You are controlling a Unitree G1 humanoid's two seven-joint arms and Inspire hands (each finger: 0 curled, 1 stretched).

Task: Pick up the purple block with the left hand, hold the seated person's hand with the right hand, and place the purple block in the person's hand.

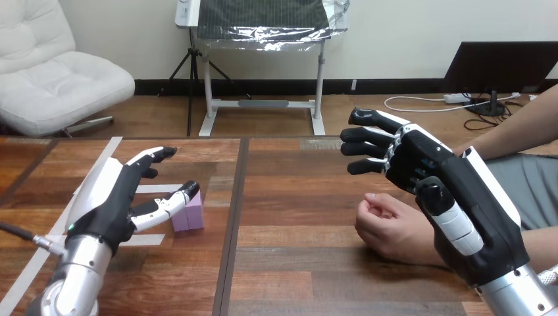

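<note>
1 purple block [188, 212], 1 person's hand [388, 227], 1 wooden bench [296, 263], 2 black-and-white robot hands: left robot hand [105, 197], right robot hand [460, 197].

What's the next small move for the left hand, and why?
Probably lower the left hand and curl its fingers round the purple block: the thumb's tip is at the block's top edge, the fingers are straight and grip nothing. The right hand hangs open by the person's hand.

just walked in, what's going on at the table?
The robot's left hand is open beside the purple block, thumb by its top edge. The block sits on the table, not yet gripped. The right hand is open, fingers straight, raised next to the person's hand, which rests loosely curled on the table. Nothing is curled round it.
</note>
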